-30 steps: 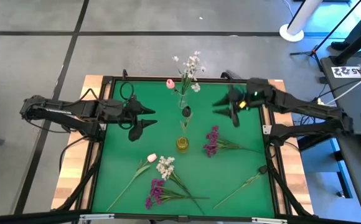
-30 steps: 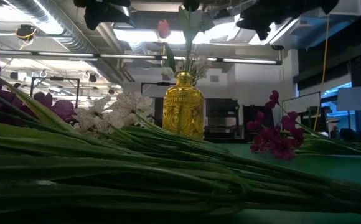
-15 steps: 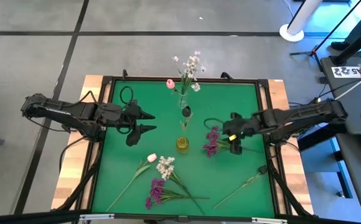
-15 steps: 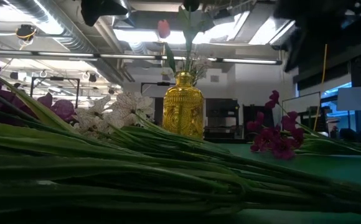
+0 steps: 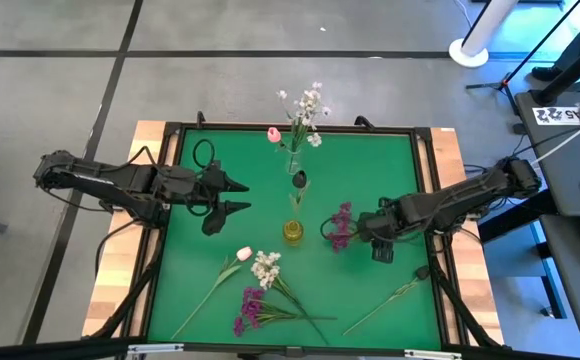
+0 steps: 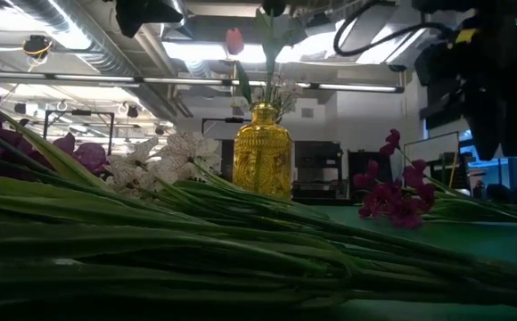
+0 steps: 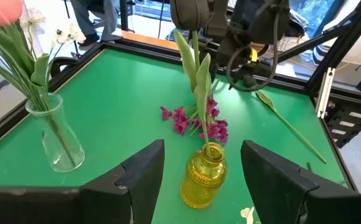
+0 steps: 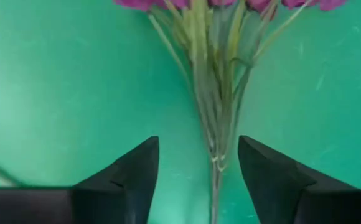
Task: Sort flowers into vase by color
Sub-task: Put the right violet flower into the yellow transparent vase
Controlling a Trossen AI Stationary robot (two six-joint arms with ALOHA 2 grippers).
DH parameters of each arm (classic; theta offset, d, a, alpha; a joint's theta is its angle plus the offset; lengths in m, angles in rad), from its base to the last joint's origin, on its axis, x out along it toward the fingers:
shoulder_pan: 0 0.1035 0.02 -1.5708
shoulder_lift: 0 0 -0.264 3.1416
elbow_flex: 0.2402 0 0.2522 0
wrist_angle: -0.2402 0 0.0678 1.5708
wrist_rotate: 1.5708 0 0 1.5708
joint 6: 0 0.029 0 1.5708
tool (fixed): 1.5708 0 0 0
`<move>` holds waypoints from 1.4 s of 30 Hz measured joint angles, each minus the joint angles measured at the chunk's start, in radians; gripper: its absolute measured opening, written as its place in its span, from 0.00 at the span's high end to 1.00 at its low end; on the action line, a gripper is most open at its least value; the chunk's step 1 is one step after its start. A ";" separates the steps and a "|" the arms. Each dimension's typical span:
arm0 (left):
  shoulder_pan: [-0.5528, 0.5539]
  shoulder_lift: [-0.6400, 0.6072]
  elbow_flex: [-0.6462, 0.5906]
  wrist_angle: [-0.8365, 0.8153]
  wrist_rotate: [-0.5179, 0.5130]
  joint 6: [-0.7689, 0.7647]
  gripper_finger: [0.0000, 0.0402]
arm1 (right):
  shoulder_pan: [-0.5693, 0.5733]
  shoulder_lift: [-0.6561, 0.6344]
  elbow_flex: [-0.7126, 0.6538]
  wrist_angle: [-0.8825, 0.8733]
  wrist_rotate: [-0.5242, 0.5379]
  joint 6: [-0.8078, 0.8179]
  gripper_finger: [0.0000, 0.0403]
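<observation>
Since the earlier frame the right gripper [image 5: 358, 226] has swung from the far right of the green table [image 5: 195, 255] down to the purple sprig [image 5: 342, 226] lying right of the yellow vase [image 5: 292, 231]. Its fingers [image 8: 264, 180] stand wide apart over the stems (one on each side, not yet closed on them). The left gripper [image 5: 238, 196] has shifted slightly nearer and hangs left of centre, its claw also wide and empty.

A clear glass vase [image 5: 293, 163] at the far edge holds white blossoms and a pink tulip [image 5: 273, 134]. The yellow vase holds one tulip. Near the front lie a pale tulip [image 5: 243, 254], a white cluster [image 5: 265, 267] and another purple sprig [image 5: 249, 308]; a dark tulip lies at the near right. A tag [image 5: 556, 114] on the desk at far right reads "A5 22", as best I can tell.
</observation>
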 joint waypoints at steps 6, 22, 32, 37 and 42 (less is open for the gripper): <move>0.000 0.000 0.000 0.000 0.000 0.000 0.48 | -0.003 0.044 -0.012 0.025 0.108 -0.017 0.40; 0.000 0.000 0.000 0.000 0.000 -0.001 0.48 | -0.096 0.043 -0.302 0.397 -0.020 -0.043 0.40; 0.000 0.000 0.000 0.000 0.000 -0.008 0.48 | -0.095 0.045 -0.306 0.391 0.000 -0.025 0.60; 0.000 0.000 0.000 0.000 0.000 -0.009 0.48 | -0.095 0.044 -0.307 0.395 -0.001 -0.028 0.85; 0.000 0.000 0.000 0.000 0.000 -0.009 0.48 | -0.095 0.047 -0.277 0.378 0.003 -0.011 0.96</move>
